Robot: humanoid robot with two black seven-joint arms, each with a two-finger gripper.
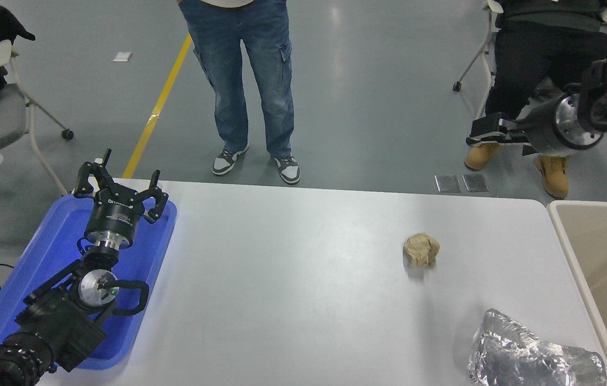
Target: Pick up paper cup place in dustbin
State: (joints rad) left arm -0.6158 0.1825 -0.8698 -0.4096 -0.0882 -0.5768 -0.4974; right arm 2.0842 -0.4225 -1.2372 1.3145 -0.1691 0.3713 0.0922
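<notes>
From the head view, the small white paper cup shows nowhere: not on the white tabletop (303, 279), not in either hand, and not in the visible part of the large beige rectangular plastic dustbin (569, 244) at the right edge, whose interior appears bare as far as the frame reaches. So which way the cup lies from either hand cannot be told.

The right hand (483, 135) hangs high at the upper right, beyond the tabletop's far edge, pointing left; it carries nothing, but whether its fingers are spread or pressed together I cannot tell at this angle. It is the nearer arm to the dustbin, which lies below it and to its right.

The left hand (121, 190) sits parked over the shallow blue plastic tray (41, 257) at the lower left, fingers spread and empty.

A crumpled brown paper ball (421, 250) and a crinkled silver foil bag (528, 354) lie on the right half.
</notes>
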